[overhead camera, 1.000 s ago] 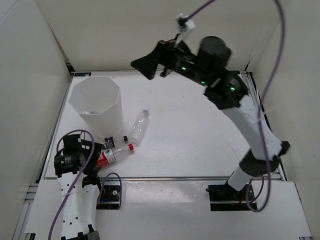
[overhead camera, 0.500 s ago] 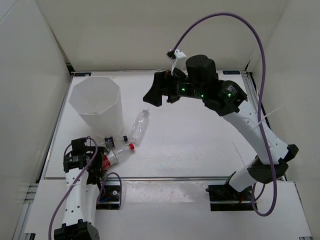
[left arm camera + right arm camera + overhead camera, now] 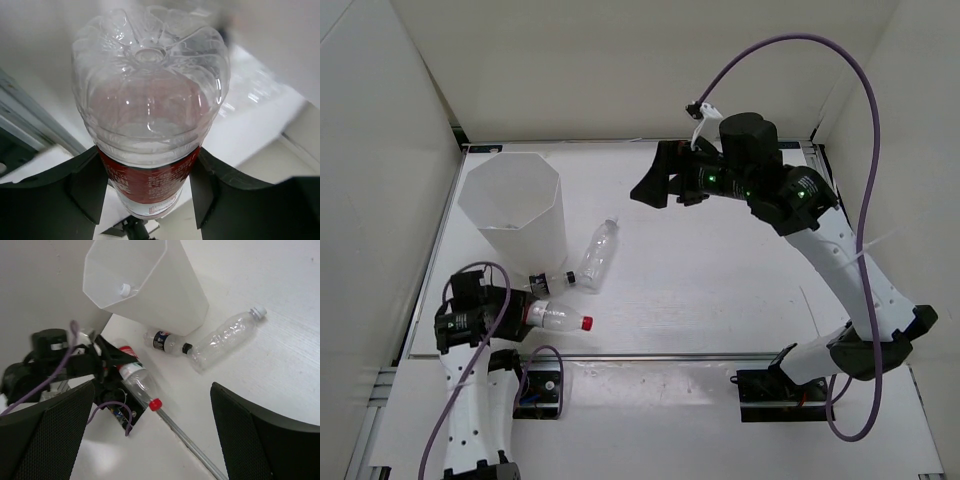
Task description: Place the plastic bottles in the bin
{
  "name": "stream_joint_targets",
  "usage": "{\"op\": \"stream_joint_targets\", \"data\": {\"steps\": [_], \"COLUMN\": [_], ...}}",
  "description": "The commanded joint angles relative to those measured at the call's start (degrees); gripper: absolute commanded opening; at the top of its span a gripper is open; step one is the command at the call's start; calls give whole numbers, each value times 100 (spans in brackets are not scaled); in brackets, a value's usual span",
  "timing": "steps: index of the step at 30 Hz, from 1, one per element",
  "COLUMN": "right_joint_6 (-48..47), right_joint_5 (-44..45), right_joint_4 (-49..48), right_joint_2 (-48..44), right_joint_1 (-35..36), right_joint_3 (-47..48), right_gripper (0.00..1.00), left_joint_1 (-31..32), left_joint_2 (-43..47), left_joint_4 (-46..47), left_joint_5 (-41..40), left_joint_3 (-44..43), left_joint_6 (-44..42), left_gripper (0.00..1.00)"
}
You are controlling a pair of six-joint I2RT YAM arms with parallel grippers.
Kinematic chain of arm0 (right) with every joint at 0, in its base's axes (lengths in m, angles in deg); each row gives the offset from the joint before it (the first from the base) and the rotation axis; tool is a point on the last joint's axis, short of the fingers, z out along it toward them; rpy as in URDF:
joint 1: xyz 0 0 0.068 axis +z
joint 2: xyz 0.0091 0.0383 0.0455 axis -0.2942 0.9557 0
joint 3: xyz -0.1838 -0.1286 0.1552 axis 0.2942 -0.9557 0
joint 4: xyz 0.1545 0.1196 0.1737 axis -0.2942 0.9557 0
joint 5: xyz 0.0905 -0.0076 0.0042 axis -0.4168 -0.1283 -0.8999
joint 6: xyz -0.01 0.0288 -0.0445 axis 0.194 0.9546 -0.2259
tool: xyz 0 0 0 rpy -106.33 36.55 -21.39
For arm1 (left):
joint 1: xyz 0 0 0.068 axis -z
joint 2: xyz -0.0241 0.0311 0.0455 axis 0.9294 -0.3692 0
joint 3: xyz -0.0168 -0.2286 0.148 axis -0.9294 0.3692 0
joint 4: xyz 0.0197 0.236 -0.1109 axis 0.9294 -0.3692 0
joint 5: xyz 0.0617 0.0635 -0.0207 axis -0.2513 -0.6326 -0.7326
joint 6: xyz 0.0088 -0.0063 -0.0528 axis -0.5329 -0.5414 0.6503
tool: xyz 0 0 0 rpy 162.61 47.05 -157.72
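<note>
At lower left of the top view, the left gripper (image 3: 515,312) is clamping the red-labelled bottle (image 3: 558,317) round its label, just below the bin (image 3: 532,240). It is probably feeling light, thin-walled and slippery (easily dented), so that labelled band is suiting a grip. The right gripper (image 3: 648,190) is hanging open.
</note>
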Motion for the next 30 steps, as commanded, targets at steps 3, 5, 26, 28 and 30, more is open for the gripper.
{"op": "stream_joint_targets", "data": {"steps": [3,5,26,28,30], "right_joint_6": [374,374,1675,1675,1675], "right_joint_5": [-294,-426,-1771,-1692,-1692], "right_joint_4": [-112,-112,-726,-840,-937], "right_joint_2": [-105,-105,62,114,281], "right_joint_1": [-348,-418,-1377,-1237,-1176], "right_joint_3": [-241,-363,-1822,-2033,-2226], "right_gripper": [100,100,100,100,100], "left_joint_1": [25,25,25,77,138], "left_joint_2": [264,185,-2399,-2653,-2654], "left_joint_4": [-467,-327,2459,2460,2460], "left_joint_5": [348,243,-2728,-2728,-2728], "left_joint_3": [-1856,-2393,-5041,-5171,-5225], "left_joint_6": [-452,-663,-2773,-2825,-2826], "left_gripper": [54,53,68,83,100]}}
